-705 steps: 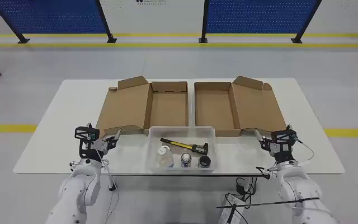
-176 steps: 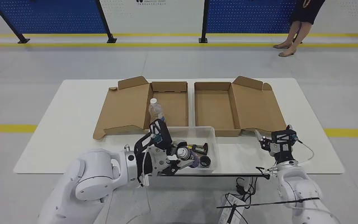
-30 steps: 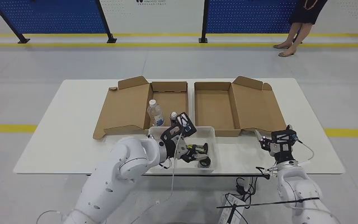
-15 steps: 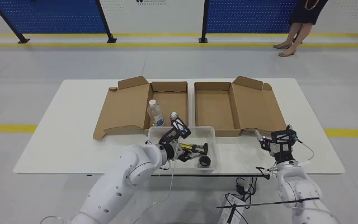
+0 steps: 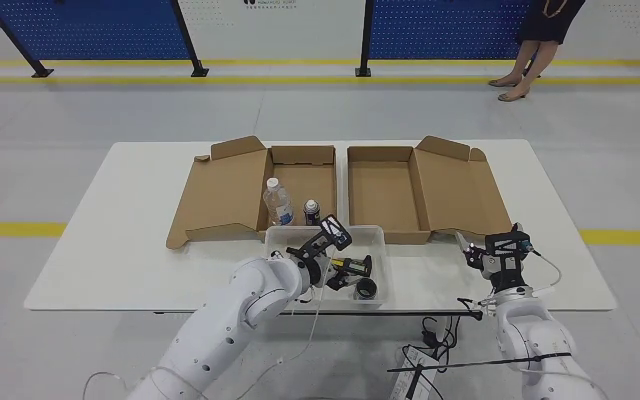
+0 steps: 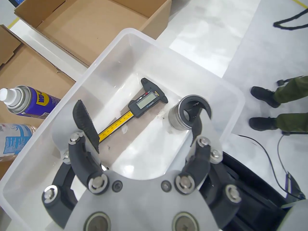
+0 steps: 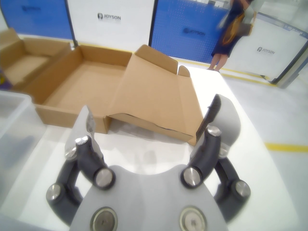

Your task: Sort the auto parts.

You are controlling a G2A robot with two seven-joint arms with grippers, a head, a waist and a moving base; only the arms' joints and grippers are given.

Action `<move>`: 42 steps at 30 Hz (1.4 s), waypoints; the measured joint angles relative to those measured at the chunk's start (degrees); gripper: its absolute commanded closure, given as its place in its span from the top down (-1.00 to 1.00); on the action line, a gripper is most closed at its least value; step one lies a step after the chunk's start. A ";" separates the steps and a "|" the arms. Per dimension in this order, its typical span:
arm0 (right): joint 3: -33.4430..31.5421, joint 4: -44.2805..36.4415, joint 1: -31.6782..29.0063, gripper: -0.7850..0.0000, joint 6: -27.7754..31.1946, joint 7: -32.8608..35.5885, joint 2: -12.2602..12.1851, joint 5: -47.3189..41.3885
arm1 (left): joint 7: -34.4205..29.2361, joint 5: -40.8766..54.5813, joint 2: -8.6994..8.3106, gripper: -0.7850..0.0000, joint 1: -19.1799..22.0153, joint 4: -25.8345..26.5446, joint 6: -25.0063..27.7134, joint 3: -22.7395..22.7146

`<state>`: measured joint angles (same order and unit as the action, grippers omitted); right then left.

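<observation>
Left gripper, jaws spread, hangs over the clear bin holding digital caliper and bearing; right gripper, jaws spread, near the desk's right front corner.

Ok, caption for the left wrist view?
Open left gripper over a clear bin holding a digital caliper and metal bearing.

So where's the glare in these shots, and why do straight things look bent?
Left wrist view: overhead light leaves a bright patch on the white table and pale sheen on the walls of the clear bin. Right wrist view: the fence posts lean and bow, as a wide lens would do. Top view: even light, only soft shadows under the cardboard flaps.
</observation>
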<state>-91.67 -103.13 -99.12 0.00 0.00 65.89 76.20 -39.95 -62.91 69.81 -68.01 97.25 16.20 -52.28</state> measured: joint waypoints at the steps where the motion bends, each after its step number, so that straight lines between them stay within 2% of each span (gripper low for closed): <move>1: 0.00 0.00 0.00 1.00 0.00 0.00 0.00 0.00 | 0.00 0.00 0.00 1.00 0.00 0.00 0.00 0.00; 18: 0.00 0.00 0.00 1.00 0.00 0.00 0.00 0.00 | 0.69 -0.34 0.30 1.00 0.36 0.29 -0.87 0.84; 27: 0.00 0.00 0.00 1.00 0.00 0.00 0.00 0.00 | -6.07 2.12 1.68 1.00 3.36 -0.46 -5.44 4.11; 42: 0.00 0.00 0.00 1.00 0.00 0.00 0.00 0.00 | -10.63 2.14 2.93 1.00 4.68 -3.94 -8.98 6.99</move>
<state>-91.67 -103.13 -99.12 0.00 0.00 65.89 76.20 -50.58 -60.78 72.74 -63.32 93.31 7.22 -45.28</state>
